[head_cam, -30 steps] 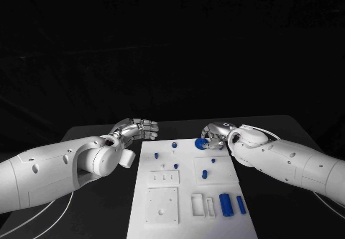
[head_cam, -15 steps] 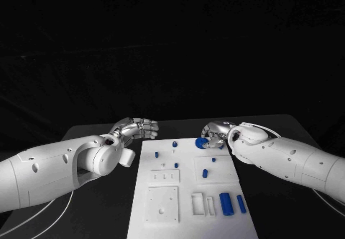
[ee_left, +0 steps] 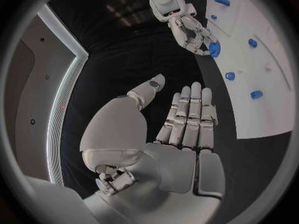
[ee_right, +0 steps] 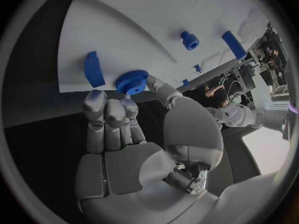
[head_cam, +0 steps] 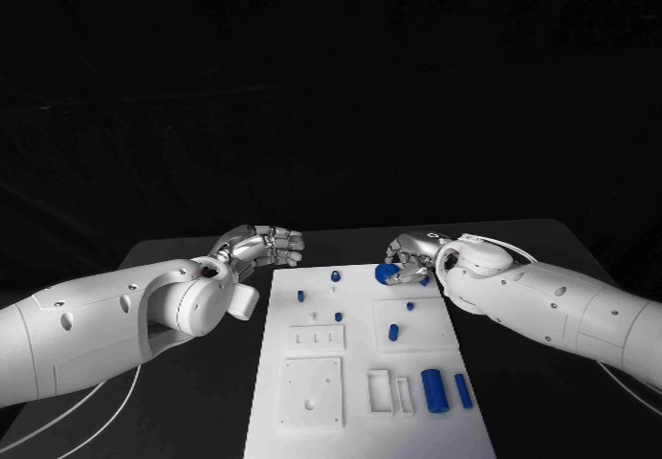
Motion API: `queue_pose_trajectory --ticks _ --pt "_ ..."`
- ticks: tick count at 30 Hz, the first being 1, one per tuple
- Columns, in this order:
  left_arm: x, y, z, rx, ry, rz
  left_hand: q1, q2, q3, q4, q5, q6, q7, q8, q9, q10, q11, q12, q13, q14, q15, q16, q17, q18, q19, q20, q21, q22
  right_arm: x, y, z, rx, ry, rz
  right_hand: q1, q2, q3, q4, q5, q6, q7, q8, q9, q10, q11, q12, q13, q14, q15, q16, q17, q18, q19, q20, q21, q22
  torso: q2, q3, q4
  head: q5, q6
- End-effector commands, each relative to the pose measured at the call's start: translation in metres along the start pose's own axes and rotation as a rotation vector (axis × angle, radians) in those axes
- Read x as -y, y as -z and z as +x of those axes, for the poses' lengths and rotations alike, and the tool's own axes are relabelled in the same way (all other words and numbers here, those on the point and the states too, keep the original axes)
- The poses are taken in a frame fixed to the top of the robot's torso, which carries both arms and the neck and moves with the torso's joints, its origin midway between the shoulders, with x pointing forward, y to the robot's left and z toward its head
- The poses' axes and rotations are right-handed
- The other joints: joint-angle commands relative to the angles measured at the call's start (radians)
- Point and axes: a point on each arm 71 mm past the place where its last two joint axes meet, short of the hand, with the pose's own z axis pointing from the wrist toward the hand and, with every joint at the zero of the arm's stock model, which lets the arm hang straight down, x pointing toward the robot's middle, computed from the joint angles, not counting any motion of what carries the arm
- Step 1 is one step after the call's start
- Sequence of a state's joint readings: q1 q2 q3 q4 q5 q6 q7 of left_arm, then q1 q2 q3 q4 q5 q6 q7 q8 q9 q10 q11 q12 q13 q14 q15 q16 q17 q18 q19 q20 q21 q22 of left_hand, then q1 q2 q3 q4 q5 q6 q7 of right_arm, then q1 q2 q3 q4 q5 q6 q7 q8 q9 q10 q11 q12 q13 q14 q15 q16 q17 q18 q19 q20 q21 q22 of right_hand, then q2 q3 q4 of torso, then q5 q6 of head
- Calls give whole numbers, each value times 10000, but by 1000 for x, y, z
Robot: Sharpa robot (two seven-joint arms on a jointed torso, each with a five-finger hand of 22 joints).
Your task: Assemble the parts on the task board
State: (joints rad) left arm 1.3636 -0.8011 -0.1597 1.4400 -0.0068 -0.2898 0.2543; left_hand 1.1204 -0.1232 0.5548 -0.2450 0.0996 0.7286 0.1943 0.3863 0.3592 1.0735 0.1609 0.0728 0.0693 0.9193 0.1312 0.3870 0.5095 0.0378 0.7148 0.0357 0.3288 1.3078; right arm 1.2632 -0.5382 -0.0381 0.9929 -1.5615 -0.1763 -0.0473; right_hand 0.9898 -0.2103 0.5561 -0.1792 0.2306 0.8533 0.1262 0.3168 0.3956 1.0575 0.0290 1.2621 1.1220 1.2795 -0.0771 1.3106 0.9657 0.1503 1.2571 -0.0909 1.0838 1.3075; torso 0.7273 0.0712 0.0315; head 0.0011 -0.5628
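The white task board (head_cam: 362, 382) lies in the middle of the black table. My right hand (head_cam: 414, 254) is at the board's far right corner and has its thumb and fingers around a blue toothed gear (head_cam: 386, 273), not yet closed on it; the gear (ee_right: 132, 81) sits just over the board's edge (ee_right: 156, 30). My left hand (head_cam: 262, 247) hovers off the board's far left corner, holding nothing, its fingers (ee_left: 187, 119) straight and side by side with the thumb apart. Several small blue parts sit on the board: a peg (head_cam: 336, 277), a stud (head_cam: 301, 297) and a long cylinder (head_cam: 433, 390).
White recessed plates (head_cam: 312, 392) and two narrow slots (head_cam: 378, 394) take up the board's near half. A blue block (ee_right: 93, 68) lies beside the gear. Black table (head_cam: 180, 258) surrounds the board on both sides.
My right arm has shifted slightly while the gear stays at the board's far right corner. The left hand has not moved.
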Motion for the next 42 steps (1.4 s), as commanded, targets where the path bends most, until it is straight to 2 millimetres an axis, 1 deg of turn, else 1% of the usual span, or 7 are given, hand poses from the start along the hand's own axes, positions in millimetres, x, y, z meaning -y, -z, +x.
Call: queue_pose_trajectory --ticks 1,3,5,13,25,36,42 --pt "1 0 3 -176 38 76 -48 -36 41 -14 47 -80 137 -42 9 -42 -7 -66 -10 -8 46 -68 3 98 -61 -11 63 218 0 1 13 -658 418 171 43 90 -12 3 -108 439 95 119 52 -14 -58 25 11 50 -88 -55 23 1115 -18 -32 26 148 -1 4 0 1 -2" --pt "1 0 3 -180 40 74 -48 -35 41 -13 47 -82 138 -43 10 -44 -7 -66 -10 -7 46 -69 3 98 -61 -11 63 218 -1 1 13 -636 465 149 99 161 63 7 -263 696 10 249 108 -3 -137 5 -21 60 -161 -83 43 1115 -19 -27 23 145 -3 -1 4 -2 -1" --pt "1 0 2 -173 38 74 -48 -35 42 -13 47 -82 138 -44 10 -44 -6 -66 -10 -7 46 -69 3 98 -62 -11 64 218 -2 1 13 -622 508 130 225 177 288 45 -739 900 -74 332 148 21 -223 -28 -62 75 -239 -128 65 1115 -19 -16 13 139 -2 2 4 -4 1" --pt "1 0 2 -174 38 78 -50 -33 43 -11 47 -83 139 -45 11 -46 -6 -64 -9 -8 46 -69 3 98 -63 -10 64 217 -7 0 14 -364 1134 46 525 179 830 29 -1507 1316 -204 476 236 100 -341 -81 -120 120 -354 -207 127 1115 -7 21 24 146 1 7 -1 -4 3" --pt "1 0 2 -154 32 69 -51 -24 47 -8 49 -84 140 -46 13 -47 -5 -62 -8 -7 47 -69 4 98 -63 -10 66 218 -11 1 18 -321 1824 -187 782 67 1216 -120 -1695 1446 -239 474 263 191 -374 -97 -125 159 -380 -258 175 1115 12 54 47 151 -2 5 -4 -41 -12" --pt "1 0 1 -120 24 71 -57 -17 48 -2 50 -86 142 -48 15 -49 -3 -60 -7 -7 47 -69 5 98 -64 -8 68 218 -11 4 18 -104 1346 13 712 170 1437 -6 -1563 1524 -254 468 277 237 -389 -100 -112 181 -394 -283 208 1115 31 89 56 147 -7 7 6 -16 9" --pt "1 0 -1 -62 9 70 -65 -7 48 6 52 -87 143 -49 16 -51 -2 -58 -7 -7 47 -69 5 97 -64 -8 70 218 -19 7 13 611 1617 -138 730 212 1597 46 -1492 1532 -260 450 280 257 -396 -98 -102 191 -404 -291 229 1115 55 78 63 143 0 9 9 5 50"
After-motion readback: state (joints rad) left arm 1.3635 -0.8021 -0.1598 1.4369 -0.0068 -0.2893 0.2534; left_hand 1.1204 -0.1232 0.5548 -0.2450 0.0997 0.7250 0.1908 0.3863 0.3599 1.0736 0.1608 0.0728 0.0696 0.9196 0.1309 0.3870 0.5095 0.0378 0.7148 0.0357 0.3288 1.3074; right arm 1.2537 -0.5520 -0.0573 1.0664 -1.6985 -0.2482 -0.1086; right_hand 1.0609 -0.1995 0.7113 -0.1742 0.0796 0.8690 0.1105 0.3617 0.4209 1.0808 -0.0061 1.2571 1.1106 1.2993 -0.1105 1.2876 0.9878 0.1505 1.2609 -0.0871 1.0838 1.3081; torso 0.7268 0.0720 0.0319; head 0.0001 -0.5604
